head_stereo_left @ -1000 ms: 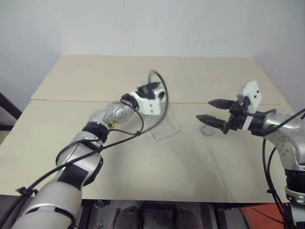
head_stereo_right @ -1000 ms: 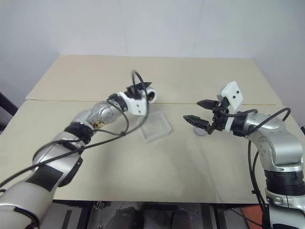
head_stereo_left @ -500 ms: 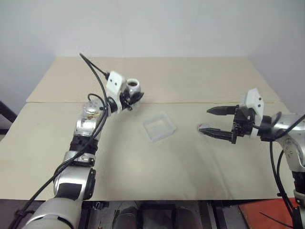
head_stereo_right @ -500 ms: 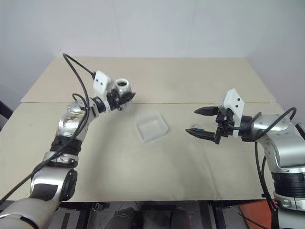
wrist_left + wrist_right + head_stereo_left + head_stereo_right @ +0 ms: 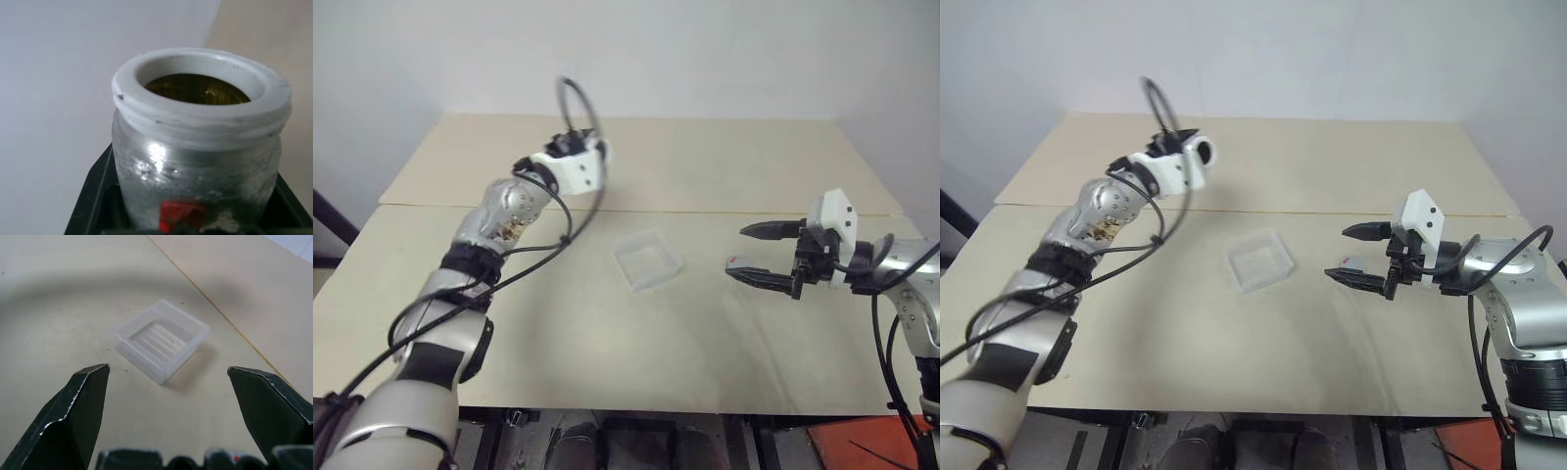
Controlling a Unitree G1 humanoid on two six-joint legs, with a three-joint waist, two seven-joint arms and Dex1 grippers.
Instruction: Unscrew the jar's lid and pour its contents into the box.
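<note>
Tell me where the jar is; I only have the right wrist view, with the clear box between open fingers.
Observer: The left end effector holds the jar in the air over the table's far left, away from the box.
Operator: Lid on?
Observer: Off; the left wrist view shows its open white mouth.
Operator: Where's the lid?
Observer: A small grey disc, likely the lid, lies on the table by the right end effector.

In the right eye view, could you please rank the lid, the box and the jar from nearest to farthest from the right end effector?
1. Lid: on the table by the right end effector.
2. Box: mid-table.
3. Jar: far side, held up by the left end effector.
</note>
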